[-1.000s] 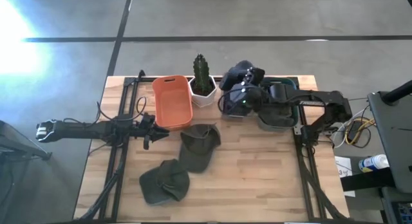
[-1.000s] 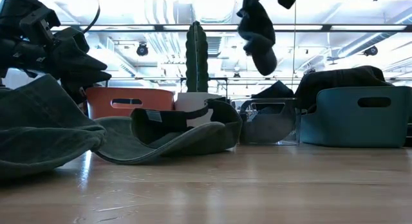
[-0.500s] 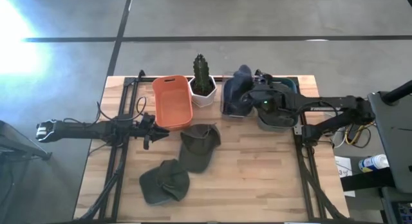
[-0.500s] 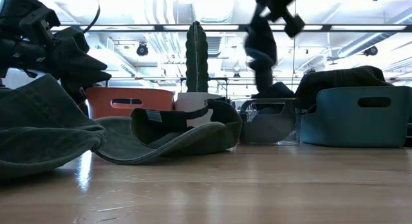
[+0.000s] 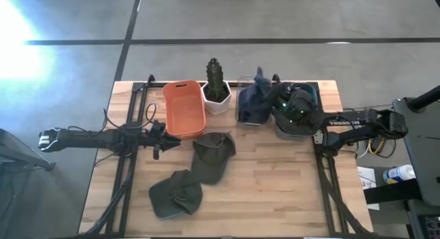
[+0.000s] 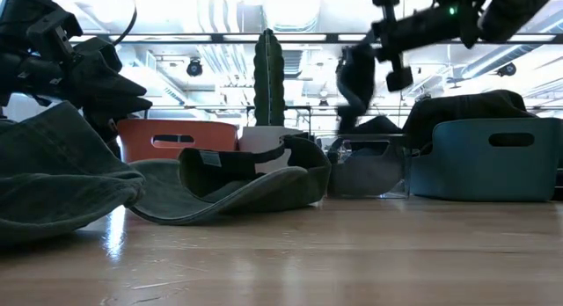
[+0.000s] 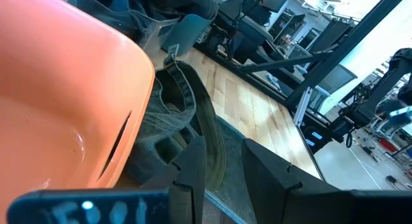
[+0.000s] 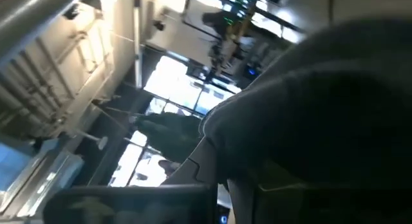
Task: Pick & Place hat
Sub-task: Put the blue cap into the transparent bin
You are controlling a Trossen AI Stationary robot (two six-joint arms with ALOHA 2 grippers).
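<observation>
Right claw [image 5: 273,96] clamped on dark blue hat [image 5: 258,95] over clear bin [image 5: 251,114]. Left claw [image 5: 165,144] above bench [image 5: 275,191], slightly apart, beside orange bin [image 5: 183,108].

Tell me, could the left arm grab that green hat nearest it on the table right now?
Probably yes. The left gripper hangs beside the orange bin, and the green hat lies just past it on the open table, with nothing between them.

Wooden table [image 5: 275,184] with hats [image 5: 212,156], bins [image 5: 184,110], cactus [image 5: 217,84].
</observation>
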